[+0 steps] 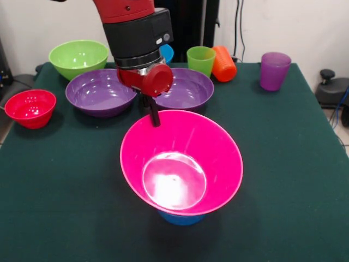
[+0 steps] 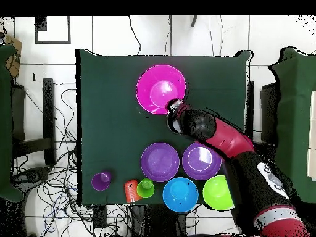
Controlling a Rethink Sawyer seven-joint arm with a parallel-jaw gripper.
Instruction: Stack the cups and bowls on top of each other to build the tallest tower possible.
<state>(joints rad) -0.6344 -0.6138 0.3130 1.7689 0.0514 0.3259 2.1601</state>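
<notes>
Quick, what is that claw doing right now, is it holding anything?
Gripper: at the far rim of the big pink bowl; it appears to be gripping the rim.

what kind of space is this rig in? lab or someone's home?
Most likely a robotics lab. The overhead view shows loose cables sprawling over a tiled floor round a table covered in dark green cloth, where plastic bowls and cups are laid out, including a big pink bowl.

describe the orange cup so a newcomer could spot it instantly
Front view: find the row of three cups along the green table's far edge. The orange cup is the middle one, lying tipped on its side against the upright green cup; the purple cup stands apart.
</notes>
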